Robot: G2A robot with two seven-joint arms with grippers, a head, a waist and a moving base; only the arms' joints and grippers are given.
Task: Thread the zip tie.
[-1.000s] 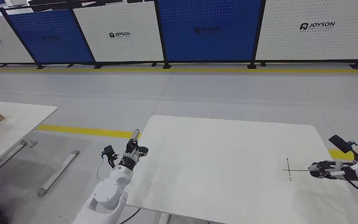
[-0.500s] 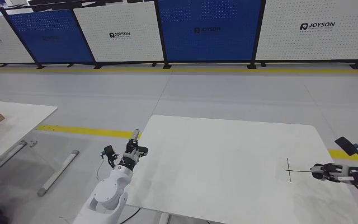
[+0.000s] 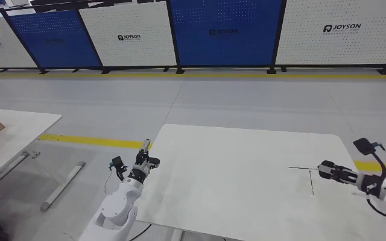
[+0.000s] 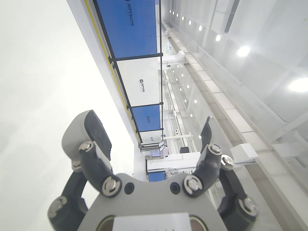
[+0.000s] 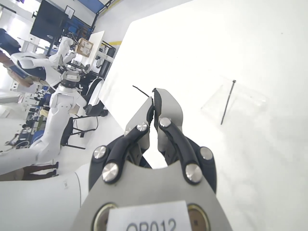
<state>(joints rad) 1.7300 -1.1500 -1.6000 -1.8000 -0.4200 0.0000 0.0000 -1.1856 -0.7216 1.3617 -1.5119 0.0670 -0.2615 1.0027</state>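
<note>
Right tool [image 5: 153, 96] grips 1 zip tie [image 5: 140, 90] above the counter [image 3: 241, 181]; left tool [image 3: 145, 146] hangs released at lower left; I judge threading unstarted.

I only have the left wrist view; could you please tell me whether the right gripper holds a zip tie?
Observer: Yes, the right gripper is shut on a black zip tie whose end pokes past its fingertips.
Operator: Is there another tie anywhere?
Observer: A second zip tie lies flat on a clear sheet on the table.
Operator: Are the two ties touching?
Observer: No, they are apart in the right wrist view.
</note>
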